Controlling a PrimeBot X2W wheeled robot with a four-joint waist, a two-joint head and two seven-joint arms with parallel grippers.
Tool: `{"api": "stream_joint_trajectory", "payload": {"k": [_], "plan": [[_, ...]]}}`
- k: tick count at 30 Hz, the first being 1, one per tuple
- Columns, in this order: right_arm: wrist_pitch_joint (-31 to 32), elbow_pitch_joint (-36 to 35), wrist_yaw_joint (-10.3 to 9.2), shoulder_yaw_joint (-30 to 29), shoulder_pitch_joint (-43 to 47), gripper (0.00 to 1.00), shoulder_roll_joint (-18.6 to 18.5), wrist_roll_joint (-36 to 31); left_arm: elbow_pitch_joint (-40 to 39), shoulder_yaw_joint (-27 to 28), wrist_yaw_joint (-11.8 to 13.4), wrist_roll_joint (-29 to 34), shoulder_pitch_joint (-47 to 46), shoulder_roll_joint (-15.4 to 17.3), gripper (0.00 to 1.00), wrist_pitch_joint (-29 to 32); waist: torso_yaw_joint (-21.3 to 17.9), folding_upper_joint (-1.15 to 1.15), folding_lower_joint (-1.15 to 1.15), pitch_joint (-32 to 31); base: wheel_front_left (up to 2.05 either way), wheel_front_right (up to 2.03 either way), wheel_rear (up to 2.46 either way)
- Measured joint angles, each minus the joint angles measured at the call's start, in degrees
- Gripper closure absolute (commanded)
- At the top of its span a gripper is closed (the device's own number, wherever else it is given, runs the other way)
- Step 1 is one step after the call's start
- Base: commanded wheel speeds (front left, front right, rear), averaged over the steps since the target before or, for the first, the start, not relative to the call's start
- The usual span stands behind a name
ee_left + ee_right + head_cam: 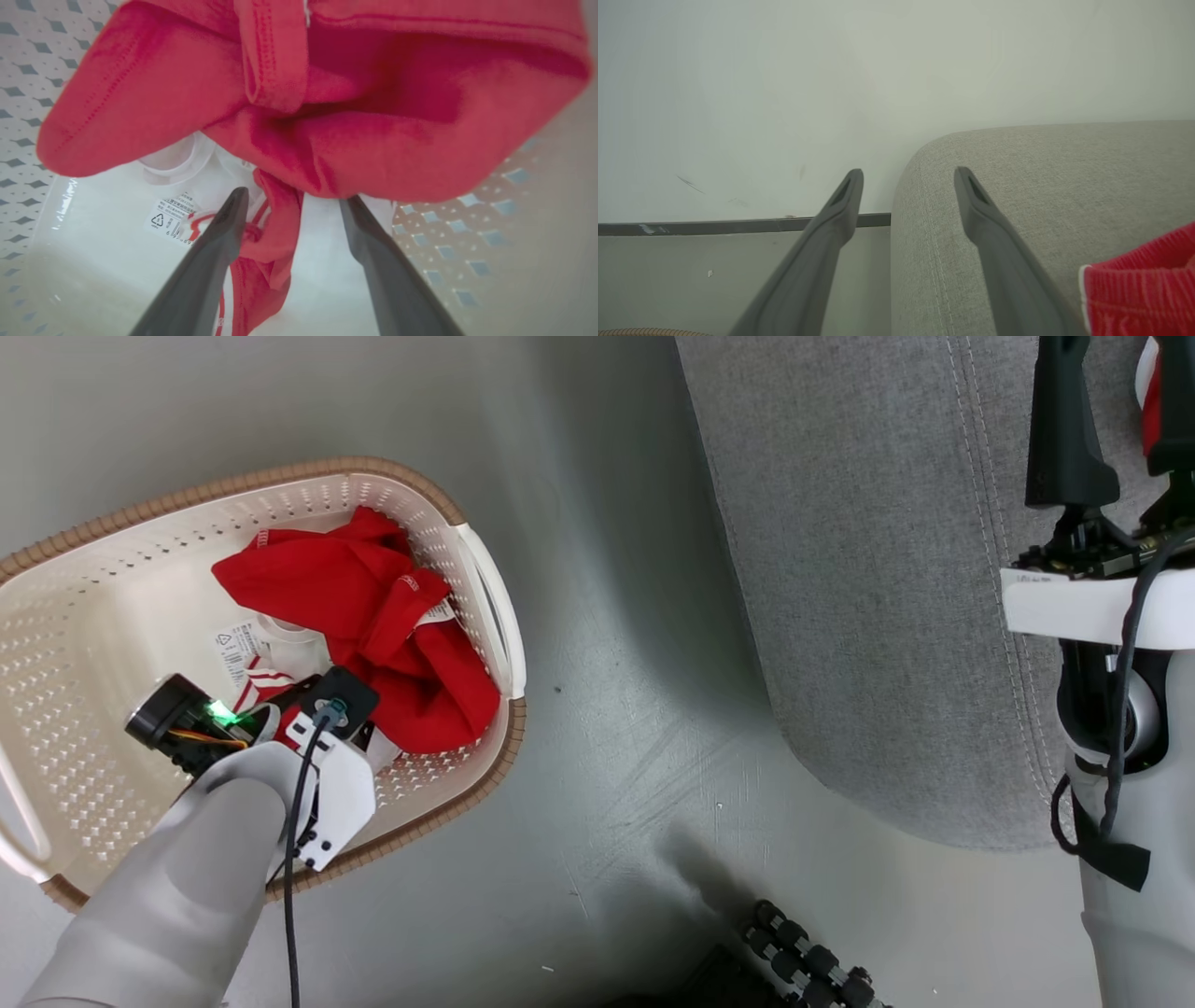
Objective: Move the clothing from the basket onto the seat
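Red clothing (373, 607) partly covers the paper label (235, 651) inside the basket (93, 607).

Head view: soft, even light, focus sharp. A broad soft shadow lies on the floor (607, 728) beside the seat (868, 569), with a faint sheen on the scuffs lower down. The green LED (221, 712) blooms slightly. Left wrist view: clothing (327, 116) is too close to the lens and blurred; glare streak on the basket (65, 205) bottom; perforations stretch towards the edges. Right wrist view: wall (784, 93) bright and flat; right fingers (1008, 261) go soft near the bottom edge.
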Motion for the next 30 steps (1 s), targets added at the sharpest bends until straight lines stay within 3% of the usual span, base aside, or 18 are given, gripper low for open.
{"api": "stream_joint_trajectory", "payload": {"k": [16, 18, 19, 20, 22, 23, 30], "plan": [[-0.01, 0.34, 0.0, 1.09, -1.97, 0.0, 0.01, 1.08, 2.12, 0.65, -1.78, -1.33, -2.31, -1.03, 0.0, -0.83, -2.13, 0.0, 0.0, 2.7, 0.0, 0.0, 0.0], [-0.01, 0.44, 0.0, 1.09, -1.98, 0.0, 0.01, 1.08, 2.12, 0.89, -1.98, -1.77, -2.45, -1.41, 0.32, -1.7, -2.27, 0.0, 0.0, 2.8, 0.0, 0.0, 0.0], [-0.01, 0.48, 0.0, 1.08, -1.98, 0.0, 0.01, 1.08, 2.13, 0.94, -2.09, -1.83, -2.46, -1.63, 0.56, -2.16, -2.3, 0.0, 0.0, 2.79, 0.0, 0.0, 0.0], [-0.01, 0.52, 0.0, 1.07, -1.99, 0.0, 0.01, 1.08, 2.19, 0.96, -2.27, -2.11, -2.48, -1.87, 0.62, -2.4, -2.3, 0.0, 0.0, 2.76, 0.0, 0.0, 0.0], [-0.03, 0.63, 0.0, 1.03, -2.04, 0.0, 0.01, 1.08, 2.43, 0.96, -2.44, -2.23, -2.51, -2.18, 0.95, -2.74, -2.25, 0.0, 0.0, 2.67, 0.0, 0.0, 0.0], [-0.18, 0.68, 0.0, 1.0, -2.11, 0.0, 0.01, 1.07, 2.56, 1.0, -2.44, -2.33, -2.51, -2.21, 1.0, -3.31, -2.21, 0.0, 0.0, 2.61, 0.0, 0.0, 0.0], [-0.18, 0.83, 0.0, 0.62, -3.02, 0.0, 0.01, 1.08, 3.0, 2.25, -2.49, -4.09, -2.52, -2.19, 1.0, -5.81, -1.54, 0.0, 0.0, 1.89, 0.0, 0.0, 0.0]]}}
